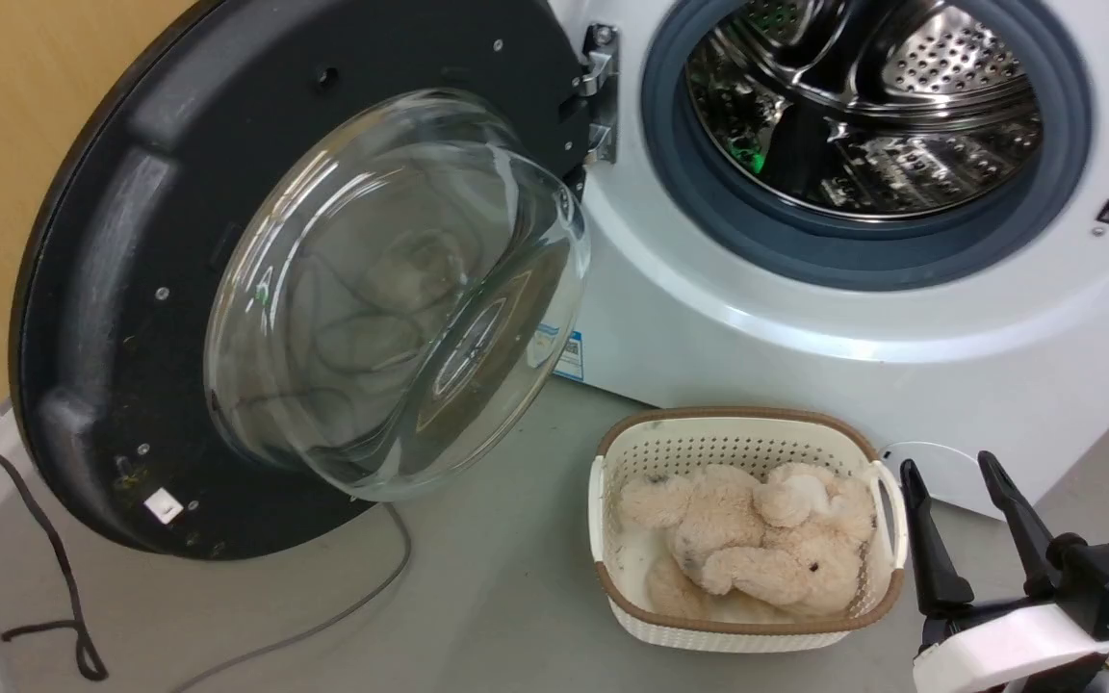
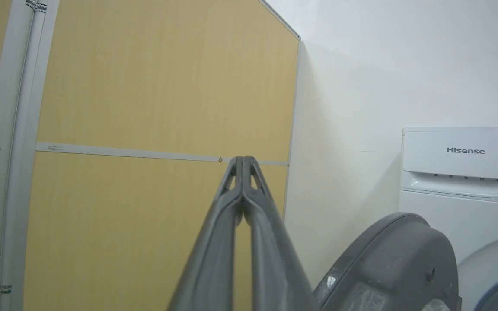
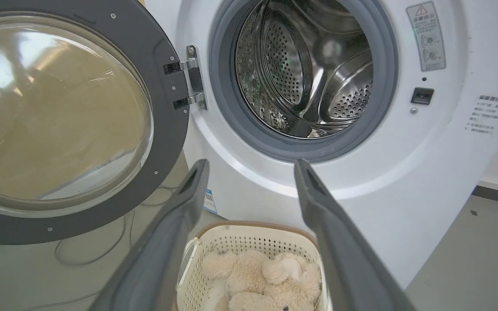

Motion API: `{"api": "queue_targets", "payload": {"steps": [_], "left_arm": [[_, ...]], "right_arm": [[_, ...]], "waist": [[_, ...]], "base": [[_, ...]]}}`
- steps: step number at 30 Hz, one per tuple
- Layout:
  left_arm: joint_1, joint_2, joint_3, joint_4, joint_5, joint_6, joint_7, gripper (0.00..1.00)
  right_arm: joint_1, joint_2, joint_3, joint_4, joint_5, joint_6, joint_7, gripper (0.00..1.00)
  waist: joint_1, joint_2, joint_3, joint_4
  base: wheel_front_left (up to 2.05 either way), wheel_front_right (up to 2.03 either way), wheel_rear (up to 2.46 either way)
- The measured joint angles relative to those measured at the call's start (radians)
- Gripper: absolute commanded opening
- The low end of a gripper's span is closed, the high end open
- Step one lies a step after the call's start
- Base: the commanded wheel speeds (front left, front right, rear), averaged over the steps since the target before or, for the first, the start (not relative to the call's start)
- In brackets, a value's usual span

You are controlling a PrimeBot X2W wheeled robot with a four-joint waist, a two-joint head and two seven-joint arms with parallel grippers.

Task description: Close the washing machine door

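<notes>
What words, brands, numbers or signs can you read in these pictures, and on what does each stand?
"Hisense": on the washing machine, on its white top panel.
Warning label right of the drum: red triangle sign; print too small to read.
Grey printed lines further right on the front: too blurred to read.
Blue sticker low on the front: too small to read.

We have the head cam close in, looking forward and down on the open washing machine door (image 1: 112, 318), drum (image 1: 863, 106) and basket (image 1: 747, 630). Right wrist cam sits lower, facing the washing machine (image 3: 404, 194) front-on; both share door, drum and basket. Left wrist cam faces the yellow panel (image 2: 145, 86) beside the machine, overlapping the others at the door's rim.
</notes>
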Motion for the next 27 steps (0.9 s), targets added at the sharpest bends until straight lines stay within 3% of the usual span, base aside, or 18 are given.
{"api": "queue_targets", "payload": {"steps": [8, 18, 27], "left_arm": [[-0.070, 0.069, 0.063, 0.200, -0.107, -0.002, 0.111, 0.00], [-0.171, 0.114, 0.099, 0.439, -0.329, -0.003, 0.410, 0.00], [-0.196, 0.118, 0.085, 0.543, -0.518, -0.054, 0.695, 0.00]], "right_arm": [[-0.001, 0.000, -0.002, 0.005, 0.004, 0.000, -0.015, 1.00], [-0.001, 0.000, -0.016, 0.011, 0.022, 0.000, -0.038, 1.00], [-0.001, 0.000, -0.020, 0.019, 0.029, 0.000, -0.055, 1.00]], "waist": [[0.0000, -0.0001, 0.016, 0.036], [0.0000, 0.0000, 0.025, 0.078], [0.0000, 0.0000, 0.031, 0.116]], "base": [[0.00, 0.00, 0.00], [0.00, 0.00, 0.00], [0.00, 0.00, 0.00]]}}
